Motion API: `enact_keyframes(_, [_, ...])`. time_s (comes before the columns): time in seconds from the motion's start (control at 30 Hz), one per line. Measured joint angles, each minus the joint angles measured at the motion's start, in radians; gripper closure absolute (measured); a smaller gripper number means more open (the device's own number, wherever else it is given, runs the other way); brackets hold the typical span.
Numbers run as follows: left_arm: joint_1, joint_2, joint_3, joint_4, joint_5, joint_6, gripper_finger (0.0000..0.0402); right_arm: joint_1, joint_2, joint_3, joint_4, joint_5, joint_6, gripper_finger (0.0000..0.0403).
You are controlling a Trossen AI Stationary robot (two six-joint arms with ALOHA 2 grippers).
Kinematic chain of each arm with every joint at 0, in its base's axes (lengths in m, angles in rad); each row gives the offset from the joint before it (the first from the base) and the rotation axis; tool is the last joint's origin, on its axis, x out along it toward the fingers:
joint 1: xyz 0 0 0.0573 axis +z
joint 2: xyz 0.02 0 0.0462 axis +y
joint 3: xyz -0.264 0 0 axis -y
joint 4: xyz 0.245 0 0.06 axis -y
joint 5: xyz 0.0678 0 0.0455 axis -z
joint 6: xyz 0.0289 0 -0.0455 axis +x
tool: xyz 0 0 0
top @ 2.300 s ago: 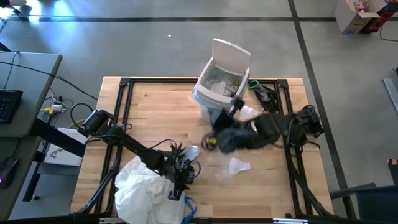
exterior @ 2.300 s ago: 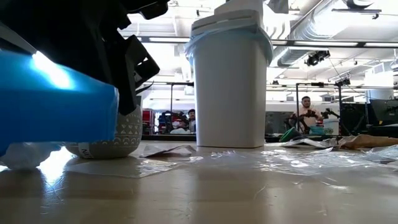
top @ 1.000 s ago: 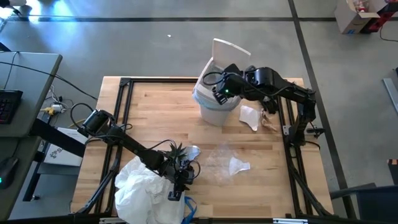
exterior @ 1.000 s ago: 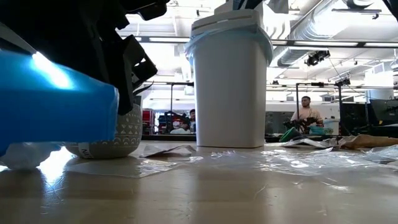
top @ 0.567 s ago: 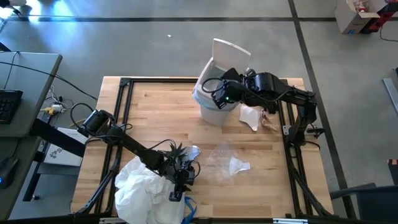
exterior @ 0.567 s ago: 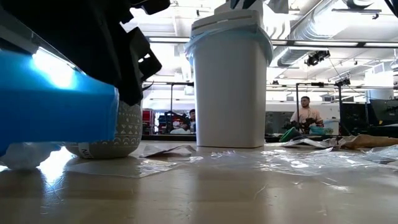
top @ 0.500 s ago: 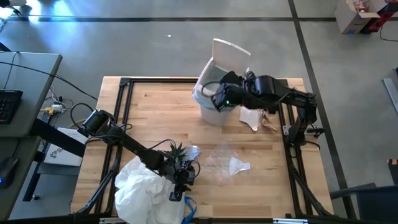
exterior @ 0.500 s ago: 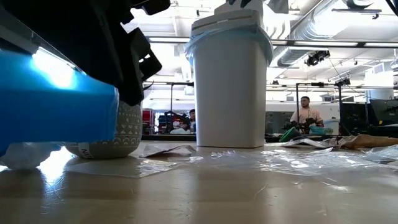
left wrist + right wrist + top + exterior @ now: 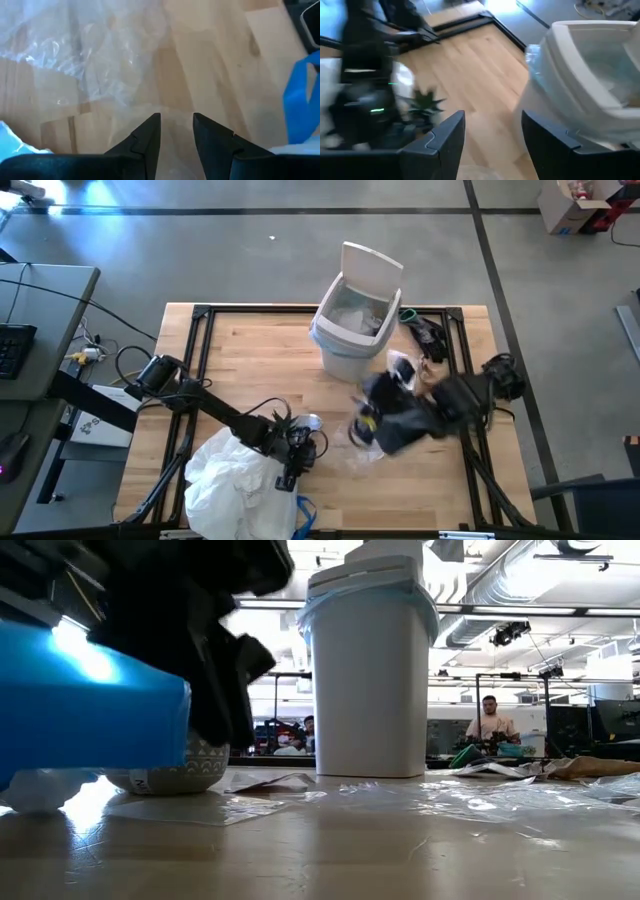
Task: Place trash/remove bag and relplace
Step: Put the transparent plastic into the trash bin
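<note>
- Right gripper (image 9: 362,427): fingers spread, empty, high over clear wrappers (image 9: 372,448) on table well beneath.
- White bin (image 9: 352,330): behind, near.
- Left gripper (image 9: 290,477): narrow gap, empty, farther off.

Smooth white plastic bin (image 9: 352,330) – crinkly translucent bag (image 9: 238,480) – on pale wood table (image 9: 250,370)

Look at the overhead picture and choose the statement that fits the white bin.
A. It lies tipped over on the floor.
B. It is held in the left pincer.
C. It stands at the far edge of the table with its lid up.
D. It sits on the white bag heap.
C: the white bin stands upright at the table's far edge, lid raised, apart from both pincers.
</note>
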Motion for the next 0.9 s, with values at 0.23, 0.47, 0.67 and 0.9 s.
enact_keyframes(0.23, [0.041,0.048,0.003,0.012,0.017,0.044,0.0295,0.161,0.0,0.0,-0.012,0.15,0.115,0.022])
enact_keyframes(0.47, [0.045,0.068,0.006,-0.003,0.042,0.033,0.0258,0.216,0.003,0.0,-0.017,0.227,0.136,0.022])
enact_keyframes(0.67, [0.027,0.049,0.079,-0.108,-0.029,0.053,0.0233,0.208,0.003,0.0,-0.028,0.231,0.132,0.022])
enact_keyframes(0.9, [0.007,0.049,0.113,-0.152,-0.05,0.074,0.0232,0.199,0.004,0.0,-0.035,0.231,0.131,0.022])
